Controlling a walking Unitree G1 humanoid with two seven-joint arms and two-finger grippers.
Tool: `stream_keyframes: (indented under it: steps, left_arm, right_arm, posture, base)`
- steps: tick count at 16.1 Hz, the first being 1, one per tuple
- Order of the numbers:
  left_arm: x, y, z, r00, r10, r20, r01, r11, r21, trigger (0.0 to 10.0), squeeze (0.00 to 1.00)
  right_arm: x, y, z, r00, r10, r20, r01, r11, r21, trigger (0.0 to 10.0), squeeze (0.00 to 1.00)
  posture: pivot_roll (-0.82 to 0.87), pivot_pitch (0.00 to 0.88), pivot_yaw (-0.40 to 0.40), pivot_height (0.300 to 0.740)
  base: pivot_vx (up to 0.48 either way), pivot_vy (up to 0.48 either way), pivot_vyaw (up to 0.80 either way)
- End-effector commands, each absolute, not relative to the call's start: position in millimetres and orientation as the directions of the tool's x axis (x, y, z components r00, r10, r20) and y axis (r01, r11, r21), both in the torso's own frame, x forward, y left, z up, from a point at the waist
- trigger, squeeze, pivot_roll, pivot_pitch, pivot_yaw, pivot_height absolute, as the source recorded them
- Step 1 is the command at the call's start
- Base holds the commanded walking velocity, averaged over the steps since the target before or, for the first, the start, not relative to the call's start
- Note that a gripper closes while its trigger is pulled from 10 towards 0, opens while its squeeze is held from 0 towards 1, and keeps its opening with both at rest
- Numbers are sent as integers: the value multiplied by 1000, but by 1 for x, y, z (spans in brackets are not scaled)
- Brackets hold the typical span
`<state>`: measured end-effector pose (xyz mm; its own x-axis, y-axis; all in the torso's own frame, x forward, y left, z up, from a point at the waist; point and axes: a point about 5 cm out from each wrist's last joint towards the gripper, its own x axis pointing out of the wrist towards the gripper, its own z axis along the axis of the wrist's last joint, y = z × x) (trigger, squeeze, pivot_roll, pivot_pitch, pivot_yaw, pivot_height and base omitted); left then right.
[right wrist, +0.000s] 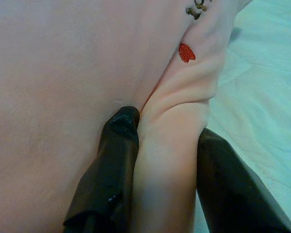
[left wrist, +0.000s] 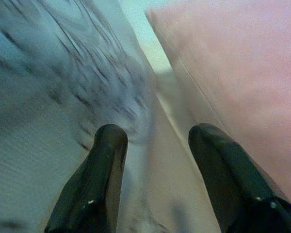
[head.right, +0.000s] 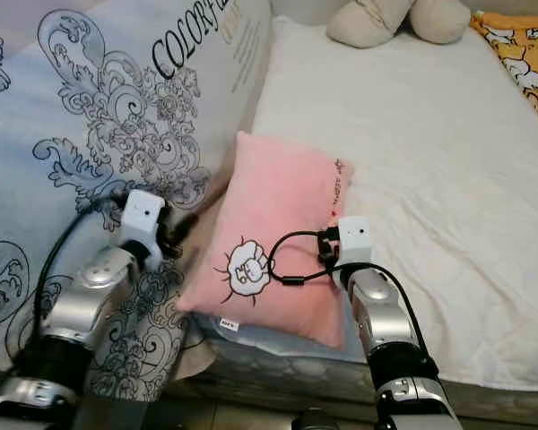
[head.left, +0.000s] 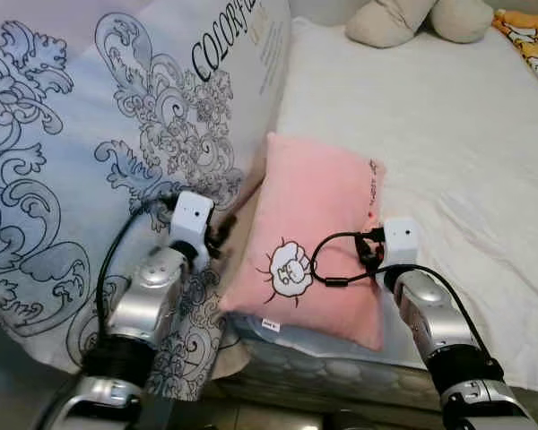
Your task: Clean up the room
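Observation:
A pink pillow (head.left: 314, 224) with a cartoon drawing lies at the near left edge of the bed, overhanging the mattress corner. My right gripper (head.left: 369, 246) is at the pillow's right edge and is shut on it. In the right wrist view a fold of the pink fabric (right wrist: 169, 145) sits pinched between the two black fingers (right wrist: 119, 145). My left gripper (head.left: 220, 237) is open in the gap between the pillow's left edge and a big patterned bedding pack (head.left: 117, 134). In the left wrist view its fingers (left wrist: 106, 155) hold nothing, with the pillow (left wrist: 242, 73) beside one of them.
The bed (head.left: 448, 143) has a white sheet stretching away to the right. A beige plush toy (head.left: 412, 18) lies at its far end, and an orange patterned blanket (head.left: 533, 40) is at the far right corner. The tall blue-and-white pack leans against the bed's left side.

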<state>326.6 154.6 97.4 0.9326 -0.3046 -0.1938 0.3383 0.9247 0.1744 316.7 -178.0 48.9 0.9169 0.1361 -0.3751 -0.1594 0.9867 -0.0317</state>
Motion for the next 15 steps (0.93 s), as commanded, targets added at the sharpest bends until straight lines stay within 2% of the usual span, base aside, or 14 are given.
stream_keyframes:
  steps: [1,5,8,10,11,15]
  left_arm:
    - [327,155,99,939,-299,-169,331,918,220,10000,1000]
    - [327,147,94,935,-321,-151,344,925,163,10000,1000]
    - [332,140,93,931,-333,-152,315,940,-133,10000,1000]
    - [332,134,85,918,-353,-183,286,906,-313,10000,1000]
    - [331,133,68,899,-363,-245,241,877,-417,10000,1000]
    - [334,120,64,876,-411,-252,207,793,-572,10000,1000]
  right_arm:
    - [313,-174,44,912,141,-386,-164,986,-25,10000,1000]
    - [313,-172,45,914,147,-379,-168,986,-21,10000,1000]
    - [313,-172,45,915,144,-377,-163,986,-20,10000,1000]
    - [313,-171,46,915,143,-377,-162,987,-19,10000,1000]
    - [314,-171,46,916,144,-376,-162,987,-17,10000,1000]
    - [313,-169,47,917,146,-372,-162,987,-14,10000,1000]
  posture:
    - [-140,62,99,740]
    - [-141,66,99,740]
    - [-146,68,101,740]
    - [-147,69,100,740]
    - [-146,69,100,740]
    - [-160,60,103,740]
  base:
    - [0,0,0]
    - [0,0,0]
    - [0,0,0]
    - [0,0,0]
    - [0,0,0]
    - [0,0,0]
